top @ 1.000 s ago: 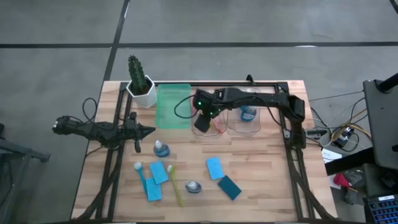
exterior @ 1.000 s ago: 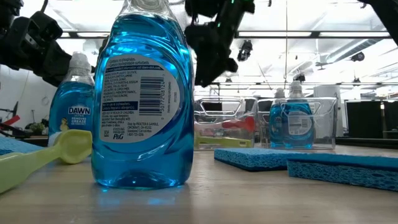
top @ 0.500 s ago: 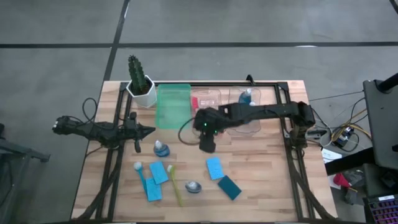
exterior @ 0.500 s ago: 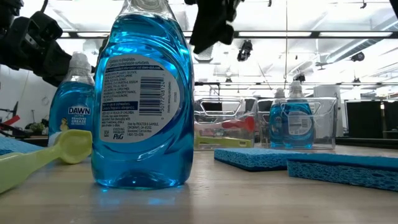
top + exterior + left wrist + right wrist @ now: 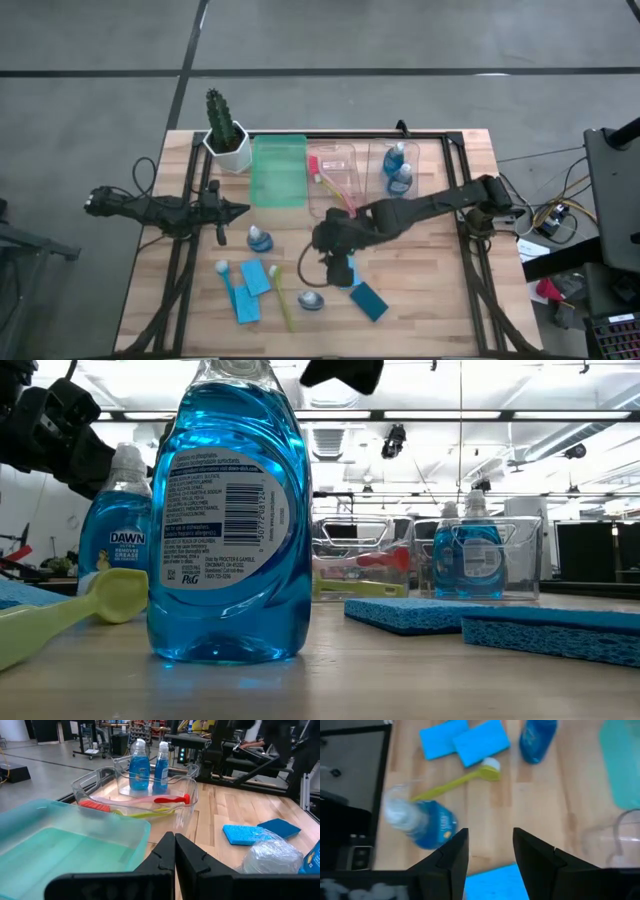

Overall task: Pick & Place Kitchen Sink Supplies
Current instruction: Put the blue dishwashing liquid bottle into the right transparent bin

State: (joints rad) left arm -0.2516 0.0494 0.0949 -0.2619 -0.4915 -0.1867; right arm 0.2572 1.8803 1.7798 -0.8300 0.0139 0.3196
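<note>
My right gripper [image 5: 337,262] is open and hovers above the light blue sponge [image 5: 346,272], whose edge shows between the fingers [image 5: 496,881]. A teal sponge [image 5: 368,300] lies beside it. One blue-liquid bottle [image 5: 311,299] stands near the front edge [image 5: 422,824], another [image 5: 259,238] farther left. Two more light blue sponges [image 5: 250,290], a blue brush [image 5: 225,280] and a yellow-green brush [image 5: 283,300] lie flat at front left. My left gripper [image 5: 238,210] waits shut at the table's left.
A green bin [image 5: 278,170] and two clear bins stand at the far side. One clear bin holds a pink brush [image 5: 328,185], the other two bottles [image 5: 398,170]. A cactus in a white pot [image 5: 226,135] stands at the far left corner. Bare wood lies front right.
My right gripper has swung from over the clear bins at the far side toward the near edge and now hangs above the light blue sponge. In the low view it has passed up toward the picture's top. The bins it covered now show.
</note>
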